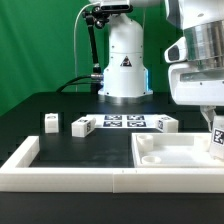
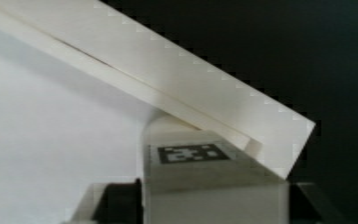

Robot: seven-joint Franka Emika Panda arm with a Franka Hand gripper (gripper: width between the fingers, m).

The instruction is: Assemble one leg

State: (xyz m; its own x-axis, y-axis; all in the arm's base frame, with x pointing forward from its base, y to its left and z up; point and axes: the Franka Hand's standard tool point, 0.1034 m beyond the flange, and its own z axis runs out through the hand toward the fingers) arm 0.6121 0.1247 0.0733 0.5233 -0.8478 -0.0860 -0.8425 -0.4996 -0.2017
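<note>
Here, the exterior view puts the two-finger gripper [image 1: 212,118] at that view's right edge. Its jaws stand partly open around the leg [image 1: 216,138], a small short white plastic post with a black-and-white square tag. The leg is over the right-hand end of the large flat white panel with corner sockets [image 1: 185,152], which lies on the black table [image 1: 40,105]. The picture's edge cuts off part of the leg, so from this side it is unclear whether leg and panel touch.

The wrist view fills some of that in. There the leg [image 2: 197,160] reaches out from between the dark fingers [image 2: 114,200], tag towards the camera. Its far end lies against the panel's raised rim [image 2: 176,75], which crosses the picture on a slant. Whether the two are truly in contact cannot be told.

Only the exterior view shows the rest. Three look-alike white tagged posts stand in a row behind the panel: one [image 1: 50,122] towards that view's left, a second [image 1: 83,125] beside it, and a third [image 1: 165,123] further right. The thin white marker board [image 1: 125,122] lies between the second and third. A white L-shaped rail [image 1: 20,160] borders the table's near side, the arm's white base [image 1: 125,60] stands behind, and a green backdrop [image 1: 40,40] closes the scene.
</note>
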